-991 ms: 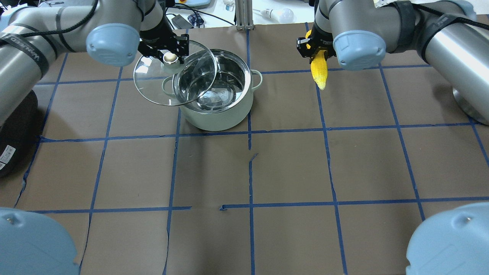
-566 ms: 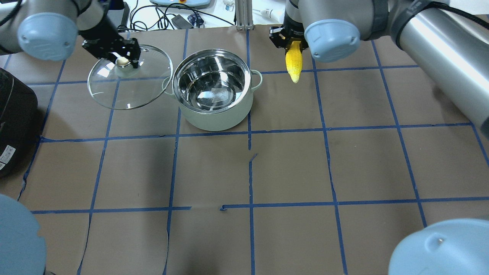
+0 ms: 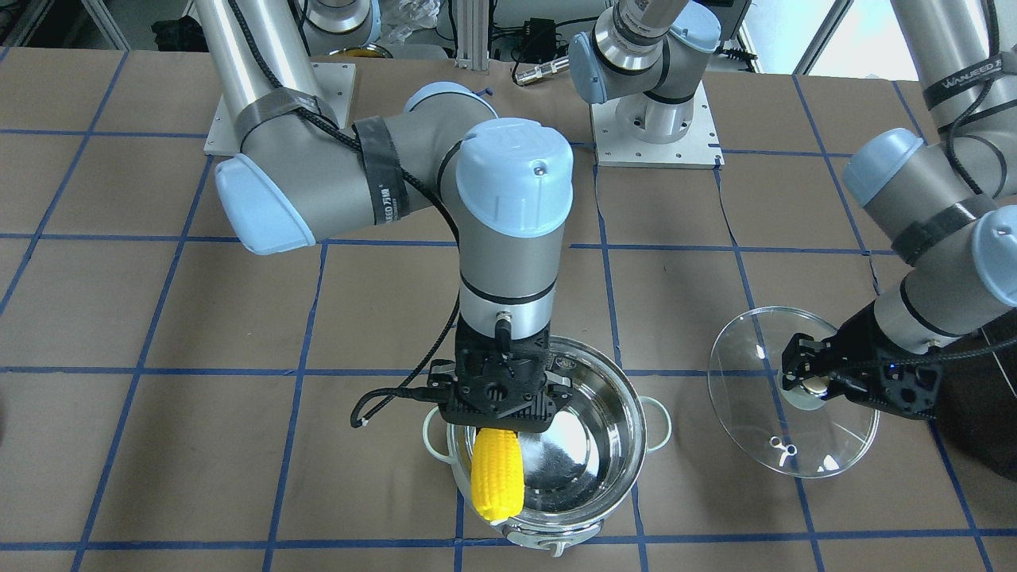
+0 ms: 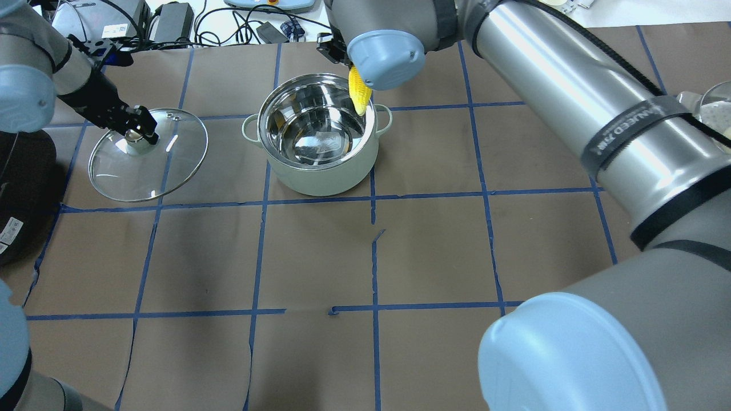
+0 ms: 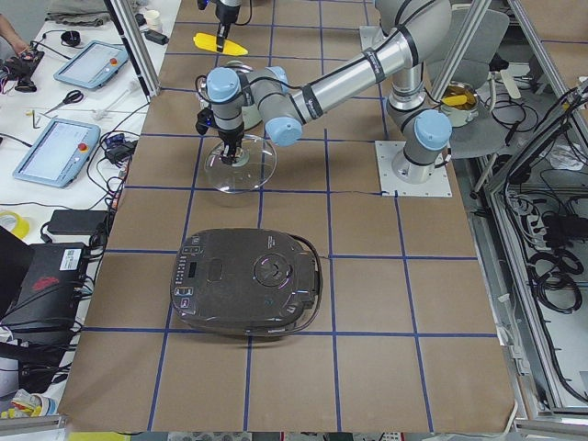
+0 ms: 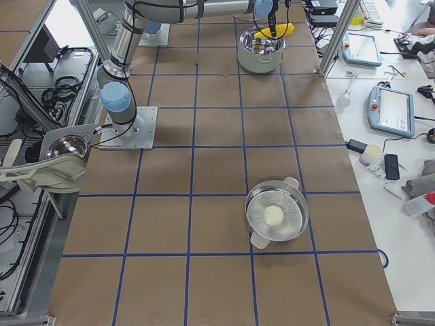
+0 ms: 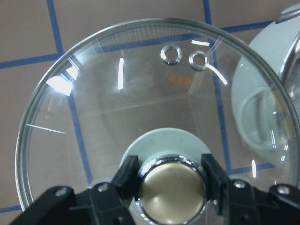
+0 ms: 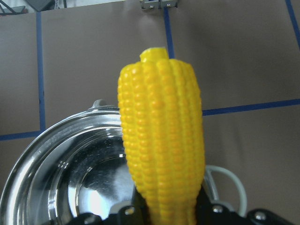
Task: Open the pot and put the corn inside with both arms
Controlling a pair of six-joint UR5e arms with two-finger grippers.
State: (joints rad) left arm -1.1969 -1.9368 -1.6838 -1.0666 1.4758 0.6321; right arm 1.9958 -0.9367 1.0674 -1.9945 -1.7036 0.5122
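Observation:
The mint-green steel pot [image 4: 320, 177] stands open at the table's far middle; it also shows in the front view [image 3: 628, 429]. My right gripper [image 3: 496, 429] is shut on the yellow corn [image 4: 358, 96], which hangs tip down over the pot's rim on the far right side. The corn fills the right wrist view [image 8: 161, 140] above the pot's shiny inside. My left gripper [image 4: 140, 128] is shut on the brass knob [image 7: 172, 190] of the glass lid [image 4: 154, 165]. It holds the lid low, to the left of the pot. I cannot tell if the lid touches the table.
A black glossy appliance [image 5: 248, 280] sits at the table's left end, close to the lid; its edge shows in the overhead view [image 4: 17, 171]. A second steel pot [image 6: 276, 216] stands far off on the right side. Cables [image 4: 228, 23] lie behind the table's far edge.
My left gripper has carried the lid left, away from the pot, and lower. My right gripper has moved the corn left, from beside the pot to over its rim.

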